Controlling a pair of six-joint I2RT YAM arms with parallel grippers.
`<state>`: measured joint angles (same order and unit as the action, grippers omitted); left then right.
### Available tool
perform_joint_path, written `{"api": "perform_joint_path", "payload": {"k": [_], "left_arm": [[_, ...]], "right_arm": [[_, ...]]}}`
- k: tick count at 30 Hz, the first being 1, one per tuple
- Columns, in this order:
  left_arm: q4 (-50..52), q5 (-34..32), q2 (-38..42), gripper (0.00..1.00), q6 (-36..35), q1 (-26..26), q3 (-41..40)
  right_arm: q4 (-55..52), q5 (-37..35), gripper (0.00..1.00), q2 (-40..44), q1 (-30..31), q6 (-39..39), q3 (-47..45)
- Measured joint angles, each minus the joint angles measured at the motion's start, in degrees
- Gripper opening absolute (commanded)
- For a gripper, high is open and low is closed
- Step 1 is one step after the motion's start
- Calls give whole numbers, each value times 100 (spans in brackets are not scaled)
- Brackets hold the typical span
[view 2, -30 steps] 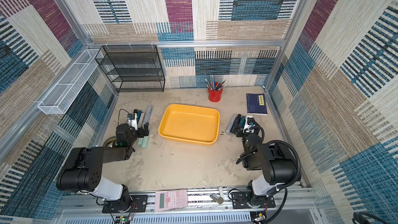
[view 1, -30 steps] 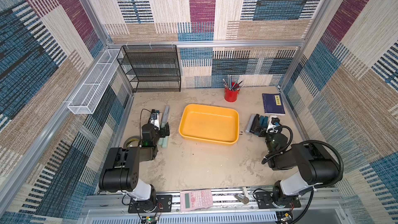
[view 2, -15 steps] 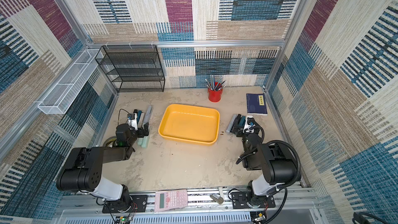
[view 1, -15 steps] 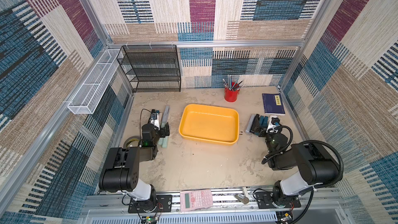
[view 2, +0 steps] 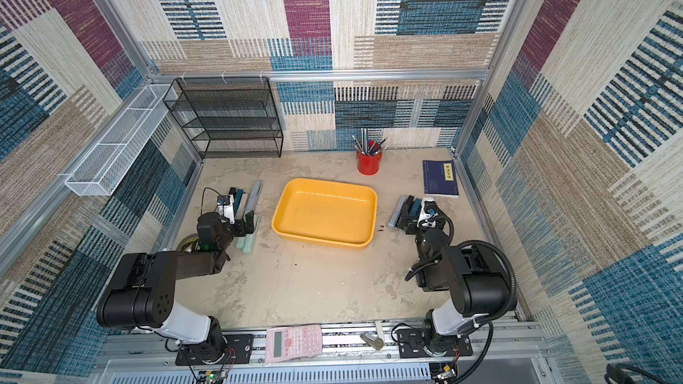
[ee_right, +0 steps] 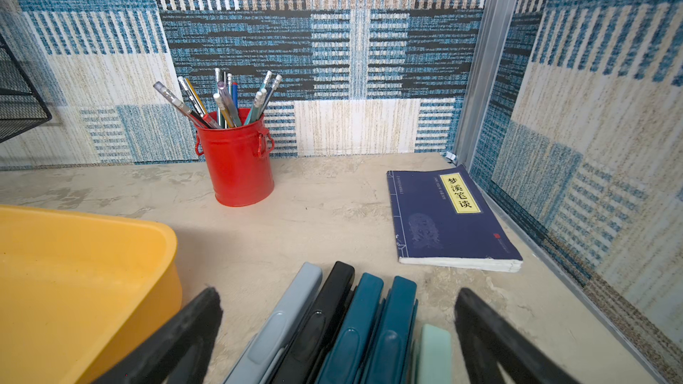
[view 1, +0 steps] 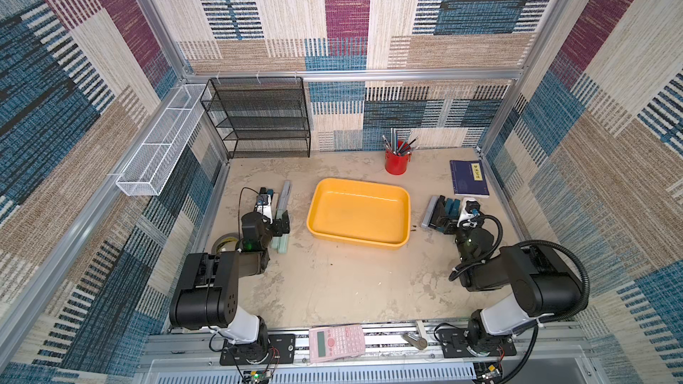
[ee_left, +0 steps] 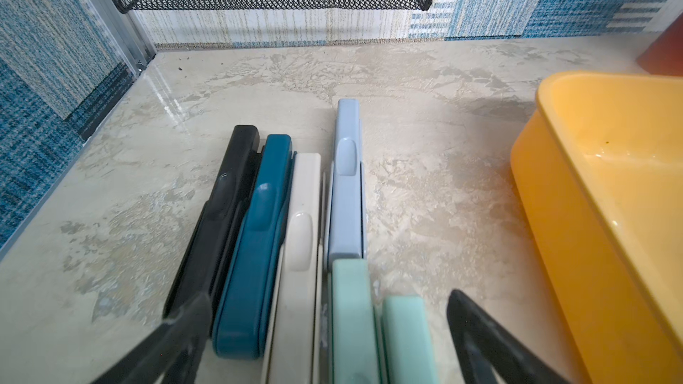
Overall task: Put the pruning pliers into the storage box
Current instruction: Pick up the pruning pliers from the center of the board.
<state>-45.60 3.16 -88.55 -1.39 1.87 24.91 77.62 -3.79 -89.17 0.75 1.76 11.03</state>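
1. The beige worktop point(view 1: 332, 282) is walled on three sides; the box point(view 1: 354, 242) is centred.
2. Bare room is left toward the near edge.
3. Pliers point(ee_left: 255, 238) near the left and right edges are straddled, ungripped, by the wide-spread left end effector point(ee_left: 329, 299) and right end effector point(ee_right: 338, 296).

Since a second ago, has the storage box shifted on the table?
No. In a top view the storage box keeps the same gap to the red pen cup and the blue book.
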Motion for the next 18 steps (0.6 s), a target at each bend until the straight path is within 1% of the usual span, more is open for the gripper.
{"api": "perform_joint_path", "payload": {"k": [1, 2, 5, 6, 7, 8, 11, 12, 15, 18], "left_arm": [[0, 0, 0, 57, -2, 0, 2], [0, 0, 0, 49, -2, 0, 2], [24, -4, 42, 43, 0, 0, 2], [140, -44, 151, 41, 17, 0, 7], [334, -129, 323, 35, 26, -4, 42], [573, -229, 527, 33, 52, -13, 122], [1130, -772, 1099, 33, 179, -136, 503], [1276, -857, 1257, 34, 291, -175, 588], [2006, -1032, 1622, 31, 671, -254, 935], [2883, -1027, 1768, 28, 1091, -313, 1589]], "right_arm": [[-22, 37, 78, 0, -28, 0, 15], [-44, 57, 75, 4, -46, -26, 17], [-240, 76, 73, 107, -63, -44, 55], [-557, 63, 73, 280, -68, -52, 166], [-979, 26, 73, 507, -74, -94, 389], [-1283, 4, 73, 691, -74, -114, 649], [-2031, -129, 72, 981, -72, -232, 1401], [-2339, -136, 71, 1016, -72, -339, 1611], [-3309, -184, 70, 1025, -72, -756, 2175], [-4387, -249, 69, 876, -72, -1152, 2822]]}}
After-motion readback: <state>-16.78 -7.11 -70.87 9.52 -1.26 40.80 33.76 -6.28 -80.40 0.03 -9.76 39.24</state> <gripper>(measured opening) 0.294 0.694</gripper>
